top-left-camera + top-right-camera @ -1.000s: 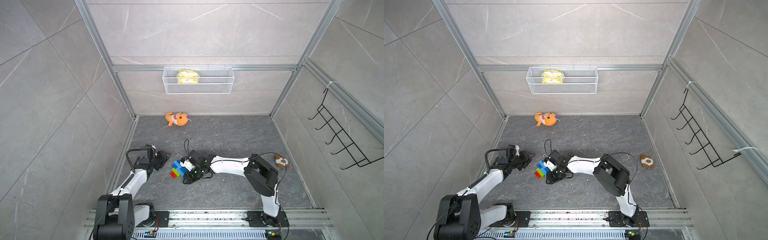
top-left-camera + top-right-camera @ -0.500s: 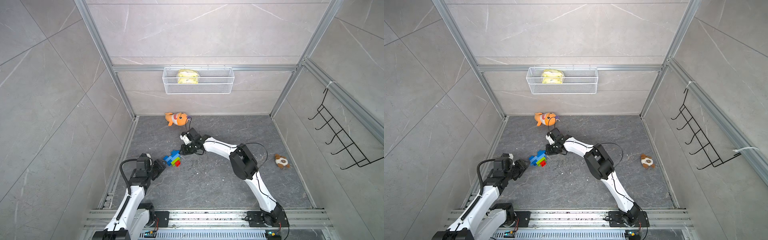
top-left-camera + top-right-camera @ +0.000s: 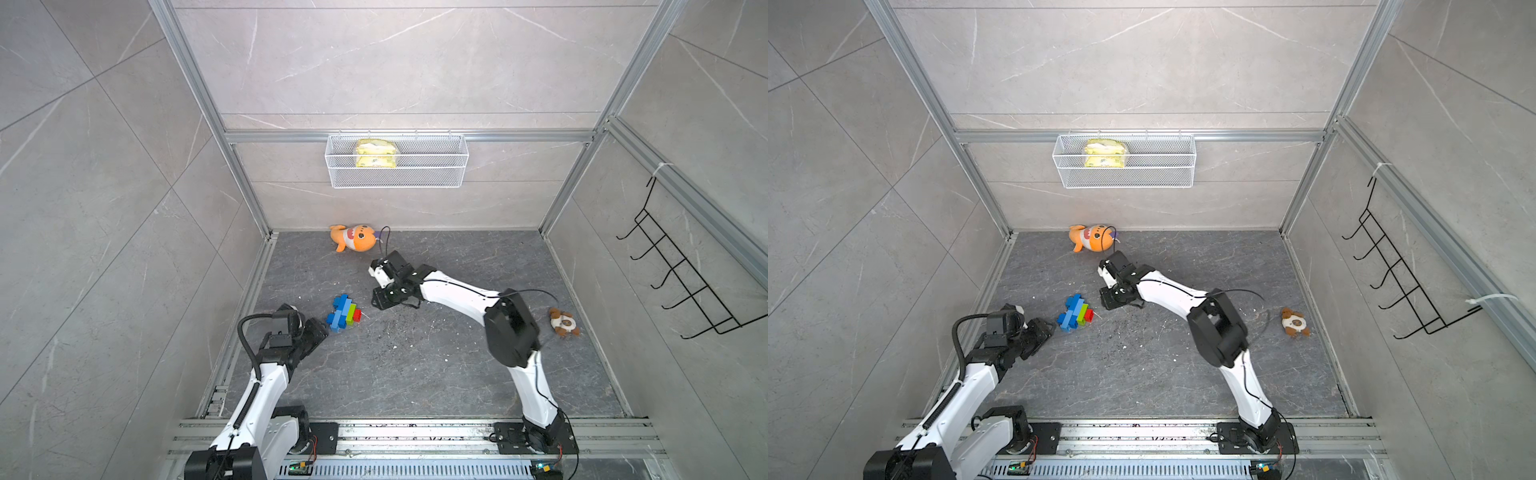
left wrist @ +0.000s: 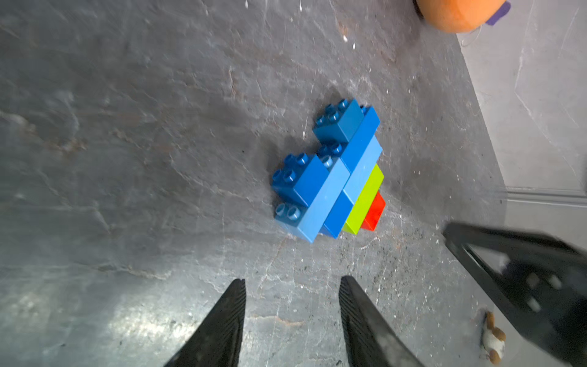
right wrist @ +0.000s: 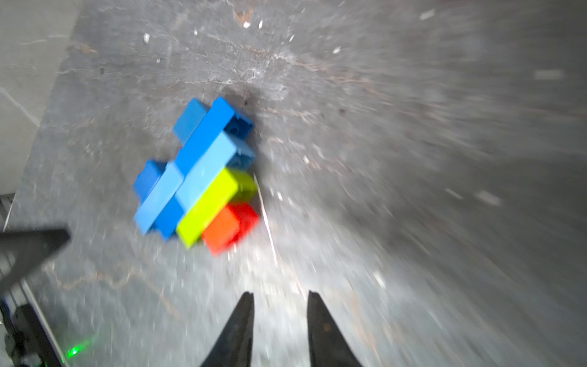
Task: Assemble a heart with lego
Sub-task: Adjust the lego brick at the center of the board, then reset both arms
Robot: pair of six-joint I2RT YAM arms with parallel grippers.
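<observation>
Since no loose piece is seen, assembly is judged finished; only a clean retreat is called for. In both top views the heart [image 3: 343, 313] is seen flat near the counter's [image 3: 415, 365] left edge, red tip [image 3: 357, 313] aimed at the right edge, long blue layers [image 3: 341, 309] running front to back. Left wrist: the left gripper [image 4: 292, 279] is found half open, empty. Right wrist, blurred: the right gripper [image 5: 281, 294] is found narrowly parted, empty.
</observation>
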